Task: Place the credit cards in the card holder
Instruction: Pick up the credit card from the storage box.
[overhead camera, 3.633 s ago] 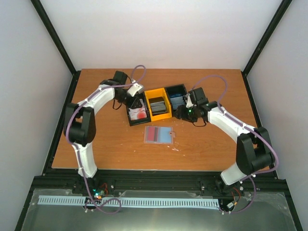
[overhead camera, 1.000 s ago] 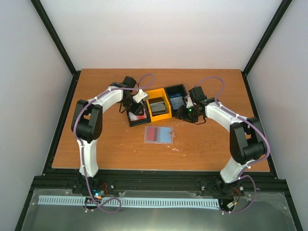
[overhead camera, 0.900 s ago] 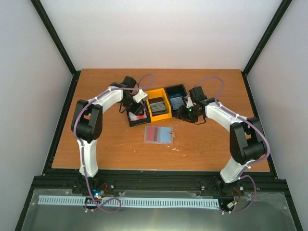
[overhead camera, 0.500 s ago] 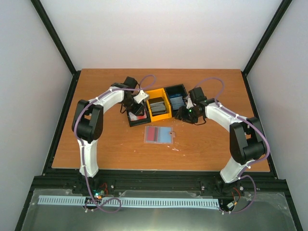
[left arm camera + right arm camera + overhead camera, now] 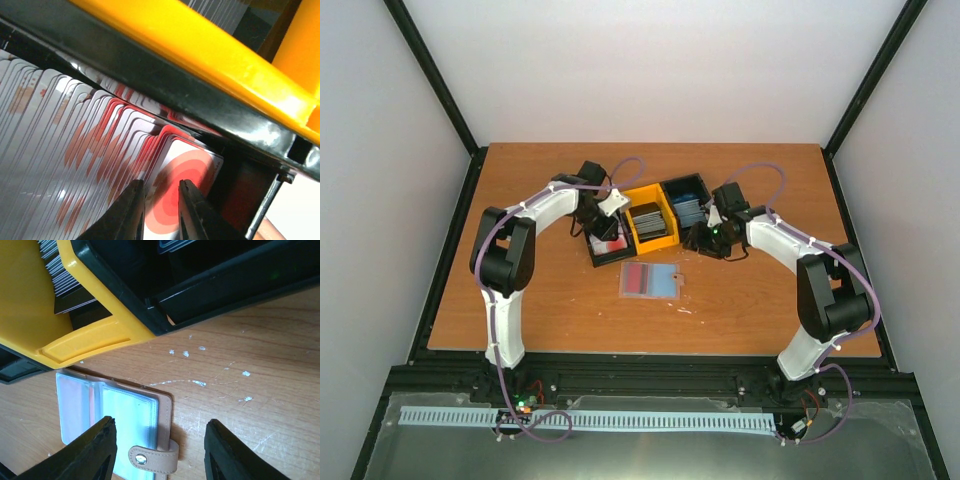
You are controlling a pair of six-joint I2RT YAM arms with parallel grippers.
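Note:
The white credit cards with red blotches [image 5: 75, 145] stand packed on edge in the left black bin [image 5: 594, 250]. My left gripper [image 5: 161, 184] reaches down into that bin [image 5: 604, 226]. Its jaws are a narrow gap apart over the top edge of the end card [image 5: 194, 167]; that card's red rings show between them. Dark cards [image 5: 648, 218] fill the yellow bin and blue cards [image 5: 687, 208] the right black bin. The card holder [image 5: 650, 280] lies open on the table, clear pockets up. My right gripper [image 5: 160, 427] hovers open over its snap-tab edge [image 5: 150, 460], holding nothing.
The three bins sit in a row at mid-table: black, yellow [image 5: 30, 315], black [image 5: 225, 285]. The yellow bin's wall [image 5: 200, 45] presses close beside my left fingers. White scuff marks [image 5: 200, 382] dot the wood to the right of the holder.
My left jaws have narrowed over the end card during the last half second. Since the earliest frame the left arm has shifted right and down into the bin. The right arm is still.

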